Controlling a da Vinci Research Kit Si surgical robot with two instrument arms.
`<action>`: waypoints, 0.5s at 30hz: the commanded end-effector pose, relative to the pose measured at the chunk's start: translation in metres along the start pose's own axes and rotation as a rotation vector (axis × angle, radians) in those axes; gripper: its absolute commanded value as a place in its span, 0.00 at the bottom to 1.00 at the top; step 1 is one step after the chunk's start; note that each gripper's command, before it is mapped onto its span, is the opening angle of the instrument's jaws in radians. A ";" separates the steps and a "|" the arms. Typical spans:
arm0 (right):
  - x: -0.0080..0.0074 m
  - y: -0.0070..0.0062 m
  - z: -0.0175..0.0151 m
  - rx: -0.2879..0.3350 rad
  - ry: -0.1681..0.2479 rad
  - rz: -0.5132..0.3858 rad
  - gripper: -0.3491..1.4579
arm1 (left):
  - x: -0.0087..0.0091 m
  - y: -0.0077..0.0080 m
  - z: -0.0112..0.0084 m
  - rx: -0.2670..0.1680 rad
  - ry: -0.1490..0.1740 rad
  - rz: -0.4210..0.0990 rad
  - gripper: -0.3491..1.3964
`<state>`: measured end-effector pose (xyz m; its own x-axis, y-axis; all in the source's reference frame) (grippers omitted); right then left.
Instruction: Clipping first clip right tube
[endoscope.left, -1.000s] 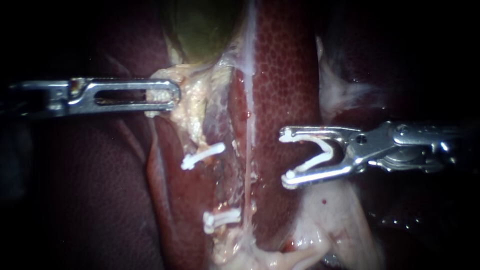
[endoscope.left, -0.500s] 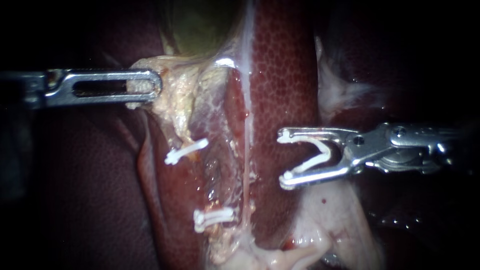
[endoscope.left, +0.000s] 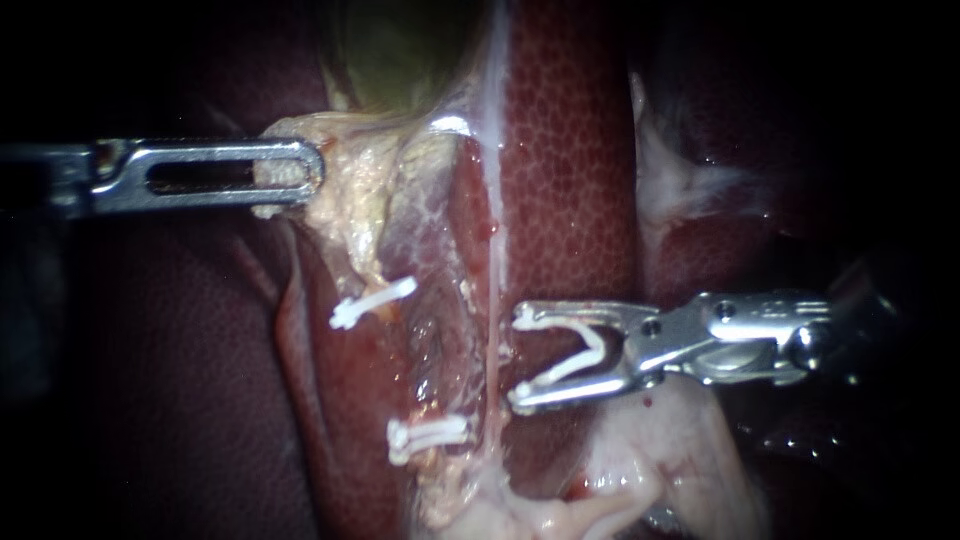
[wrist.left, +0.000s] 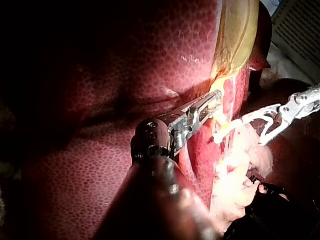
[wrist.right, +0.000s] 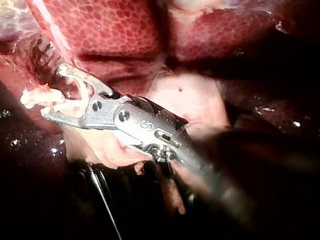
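Endoscope view, with both wrist views. Your left instrument (endoscope.left: 296, 176) enters from the left, and its slotted jaws are clenched on a fold of pale tissue (endoscope.left: 345, 200) just below the green gallbladder (endoscope.left: 400, 50), holding it toward the view's left. The left wrist view shows the same grasp, with the left instrument's (wrist.left: 212, 101) jaws closed flat on that fold at the gallbladder's lower end. Your right instrument (endoscope.left: 520, 358) enters from the right and lies across the mottled red liver (endoscope.left: 570, 150). Its jaws stand spread wide and carry a loaded clip (endoscope.left: 580, 358), a white V whose two legs lie against the inner faces of the jaws, mouth toward the tissue. The right tube (endoscope.left: 497, 290) is the thin pale strand running down the middle of the field along the liver's edge. The tips of the spread jaws lie just beside it on its right. Whether they already straddle it cannot be told from this view. In the right wrist view, the right instrument's (wrist.right: 52, 92) upper jaw tip meets the lower end of the visible strand (wrist.right: 54, 40). Three closed white clips, an upper clip (endoscope.left: 372, 302) and two lower clips (endoscope.left: 430, 436), sit to the left of the tube, apart from the jaws.
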<state>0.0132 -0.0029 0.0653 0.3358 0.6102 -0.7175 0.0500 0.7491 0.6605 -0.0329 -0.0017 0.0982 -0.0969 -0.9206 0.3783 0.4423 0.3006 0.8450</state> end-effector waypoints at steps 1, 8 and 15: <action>-0.0006 0.0004 0.0002 0.005 -0.004 0.005 0.52 | 0.0000 0.0000 0.0000 0.000 0.000 0.000 0.00; -0.0041 0.0020 0.0017 -0.008 -0.044 0.039 0.52 | 0.0001 0.0000 0.0000 -0.001 -0.001 0.000 0.00; -0.0054 0.0027 0.0027 -0.009 -0.044 0.050 0.52 | 0.0001 0.0000 0.0000 -0.002 -0.001 0.000 0.00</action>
<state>0.0141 -0.0049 0.0717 0.3790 0.6350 -0.6731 0.0241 0.7204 0.6932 -0.0329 -0.0018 0.0982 -0.0980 -0.9202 0.3789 0.4440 0.3003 0.8442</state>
